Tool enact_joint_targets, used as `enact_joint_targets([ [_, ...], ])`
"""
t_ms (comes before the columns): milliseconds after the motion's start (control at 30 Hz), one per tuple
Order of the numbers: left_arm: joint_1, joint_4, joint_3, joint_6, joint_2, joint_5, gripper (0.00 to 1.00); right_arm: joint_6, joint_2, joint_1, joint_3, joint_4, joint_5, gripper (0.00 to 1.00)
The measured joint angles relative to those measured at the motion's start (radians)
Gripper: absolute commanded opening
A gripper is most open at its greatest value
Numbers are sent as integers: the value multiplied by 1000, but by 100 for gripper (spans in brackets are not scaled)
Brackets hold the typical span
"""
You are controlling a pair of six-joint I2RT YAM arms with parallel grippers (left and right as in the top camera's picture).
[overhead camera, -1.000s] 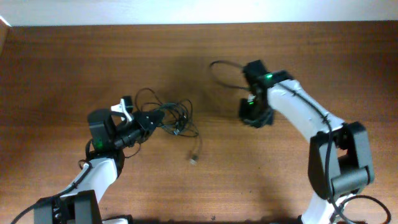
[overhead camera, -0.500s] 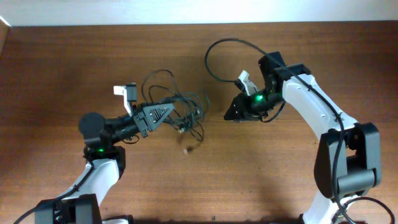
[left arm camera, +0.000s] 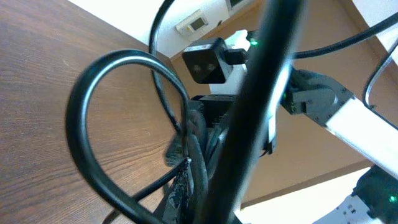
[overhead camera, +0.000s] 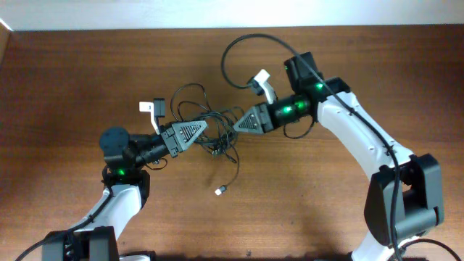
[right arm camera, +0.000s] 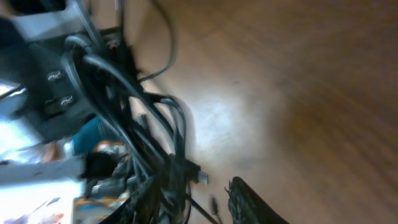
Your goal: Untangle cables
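Observation:
The cables [overhead camera: 216, 129] are a tangle of thin black cords held above the wooden table between my two grippers. My left gripper [overhead camera: 205, 126] is shut on the tangle's left side. In the left wrist view a finger [left arm camera: 182, 190] presses against cords, with one loop [left arm camera: 84, 118] hanging in front. My right gripper [overhead camera: 237, 127] points left into the tangle's right side and is open. In the right wrist view the cords [right arm camera: 134, 140] fill the left, and run down between two dark fingers [right arm camera: 249, 202]. One cord hangs down to a silvery-tipped plug [overhead camera: 220, 191]. Another plug [right arm camera: 200, 177] sticks out of the bundle.
The brown wooden table [overhead camera: 326, 210] runs to a pale wall at the back. A thicker black cable [overhead camera: 235, 45] arches from the right arm above the tangle. The right arm's wrist camera [left arm camera: 208, 59] faces my left wrist view.
My left gripper has lifted the tangle and moved it right. My right arm has swung left, and its gripper has reached the tangle. The dangling plug has swung lower.

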Motion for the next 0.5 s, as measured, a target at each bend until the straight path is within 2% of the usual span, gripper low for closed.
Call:
enact_joint_targets([
  [100, 0, -3, 0, -9, 0, -3, 0, 97, 0, 31, 2, -2, 115, 33],
  [200, -1, -5, 0, -24, 0, -17, 0, 100, -38, -7, 47, -211, 191, 34],
  [233, -1, -13, 0, -53, 0, -37, 0, 73, -113, -64, 89, -331, 302, 40],
  [300, -1, -49, 0, -138, 0, -90, 0, 58, -227, -130, 133, -403, 414, 44],
  [333, -3, -46, 0, -171, 1, -110, 0, 50, -299, -166, 148, -430, 452, 49],
  [433, -38, 130, -2, -305, 2, -197, 0, 39, -523, -284, 174, -565, 520, 52],
  [467, -71, 211, -2, -351, 1, -229, 0, 35, -563, -325, 175, -608, 533, 66],
  [500, -111, 268, -1, -399, -1, -262, 0, 35, -570, -348, 175, -639, 539, 67],
])
